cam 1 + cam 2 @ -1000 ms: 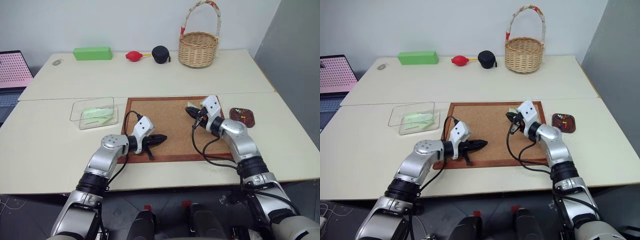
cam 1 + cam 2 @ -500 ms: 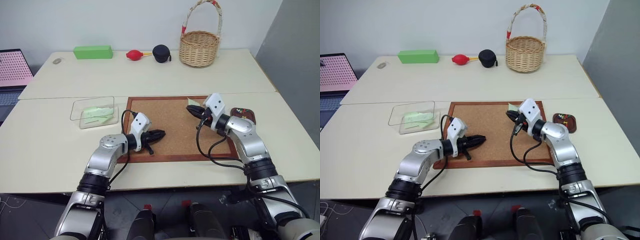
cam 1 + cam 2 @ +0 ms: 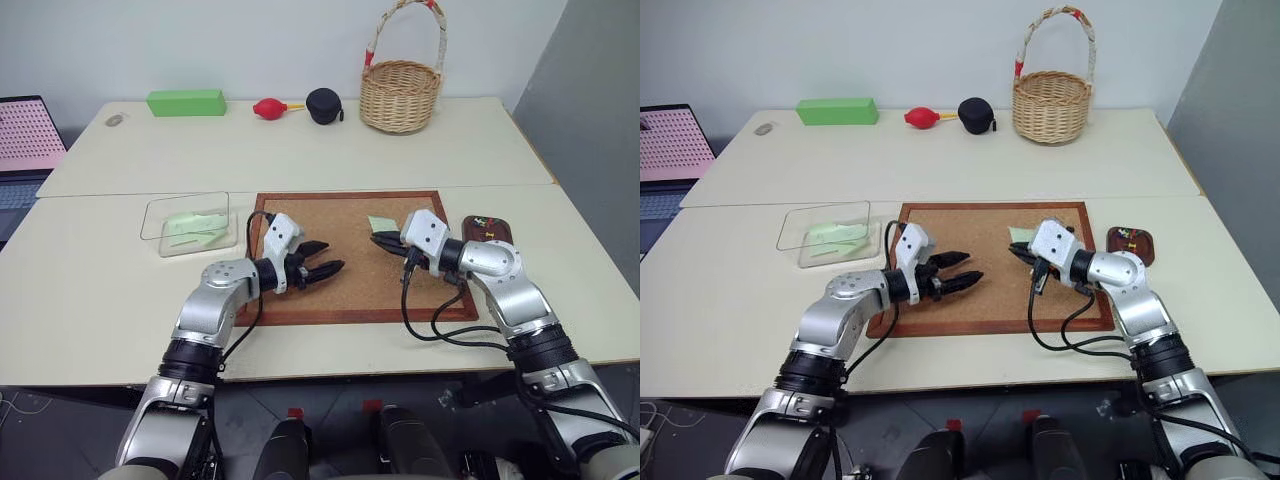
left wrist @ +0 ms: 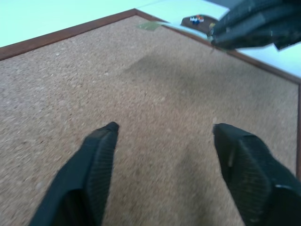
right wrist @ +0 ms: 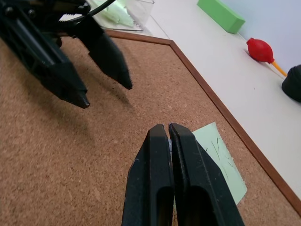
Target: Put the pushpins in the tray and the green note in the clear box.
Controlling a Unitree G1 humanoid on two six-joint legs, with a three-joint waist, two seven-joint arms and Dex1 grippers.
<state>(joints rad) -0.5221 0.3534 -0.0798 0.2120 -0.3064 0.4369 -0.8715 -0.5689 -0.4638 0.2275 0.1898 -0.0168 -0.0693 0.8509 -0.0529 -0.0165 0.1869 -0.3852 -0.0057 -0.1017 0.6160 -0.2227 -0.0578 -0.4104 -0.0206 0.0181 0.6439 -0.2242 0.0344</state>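
Note:
The green note lies on the corkboard near its far right part, also seen as the pale slip beside my right fingers. My right gripper hovers just in front of the note, shut; a thin pin tip pokes from it, so it seems to pinch a pushpin. The tray, dark brown with coloured pushpins in it, sits right of the board. My left gripper is open over the board's middle with nothing between its fingers. The clear box stands left of the board with pale green slips inside.
Along the table's far edge stand a wicker basket, a black pouch, a red bulb and a bright green block. A laptop sits at the far left.
My left gripper has opened and risen a little. My right gripper has drawn back from the board's far edge, rolling as it came. The note now lies nearer me on the cork.

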